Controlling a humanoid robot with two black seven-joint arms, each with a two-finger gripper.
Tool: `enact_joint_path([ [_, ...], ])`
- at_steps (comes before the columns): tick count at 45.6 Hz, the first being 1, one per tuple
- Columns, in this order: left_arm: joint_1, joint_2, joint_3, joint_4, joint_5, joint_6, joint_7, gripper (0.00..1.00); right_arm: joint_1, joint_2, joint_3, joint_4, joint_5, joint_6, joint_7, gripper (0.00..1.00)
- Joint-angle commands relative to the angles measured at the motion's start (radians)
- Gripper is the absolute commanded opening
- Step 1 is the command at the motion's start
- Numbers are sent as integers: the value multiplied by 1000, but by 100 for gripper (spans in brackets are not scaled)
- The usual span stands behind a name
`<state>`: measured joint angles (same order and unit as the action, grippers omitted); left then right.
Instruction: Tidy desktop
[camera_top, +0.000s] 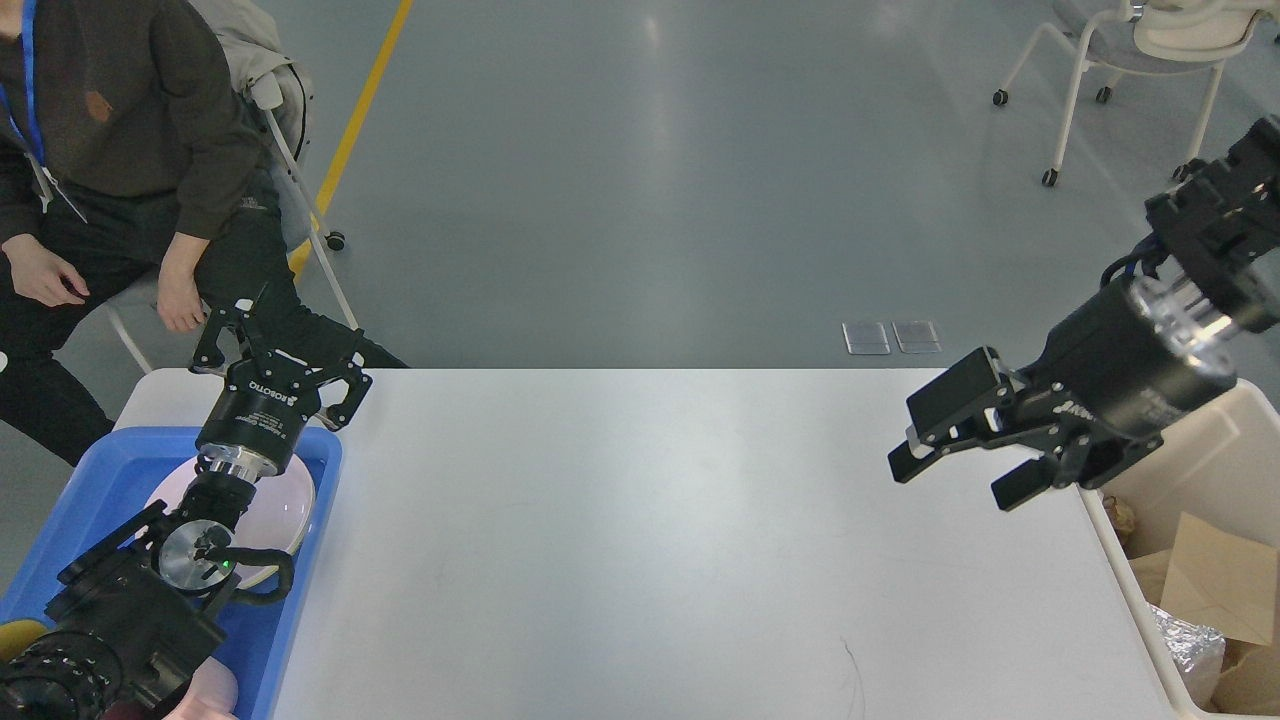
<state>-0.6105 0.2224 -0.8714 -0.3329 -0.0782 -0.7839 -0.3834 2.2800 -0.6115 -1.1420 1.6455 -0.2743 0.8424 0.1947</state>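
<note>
— While the left gripper (282, 345) hangs with its fingers spread and nothing between them, what sits in the blue plastic tray (120, 462) at the left edge?

— A round white plate (290, 500), lying flat in the tray and partly hidden by the black arm above it. A pale pink rounded item (215, 690) shows at the tray's near end; what it is cannot be told.

— And the large white rectangular desktop (640, 540)?

— It fills the middle of the view between tray and bin, its long axis running left to right, its rounded far corners toward the grey floor. A thin dark hair-like line (855, 675) lies near its front edge.

— The right side?

— The right gripper (955, 480) hovers above the desktop's right end, fingers parted and empty, pointing left. Beside it, the cream plastic bin (1115, 520) holds brown cardboard pieces (1215, 580) and crumpled silver foil (1190, 640).
</note>
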Motion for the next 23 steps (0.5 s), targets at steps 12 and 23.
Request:
enact_joint_path([
  [12, 0, 0, 0, 0, 0, 0, 0, 100, -326, 111, 133, 7, 121, -216, -1, 100],
  [23, 0, -2, 0, 0, 0, 0, 0, 100, -404, 139, 176, -10, 121, -235, -1, 100],
])
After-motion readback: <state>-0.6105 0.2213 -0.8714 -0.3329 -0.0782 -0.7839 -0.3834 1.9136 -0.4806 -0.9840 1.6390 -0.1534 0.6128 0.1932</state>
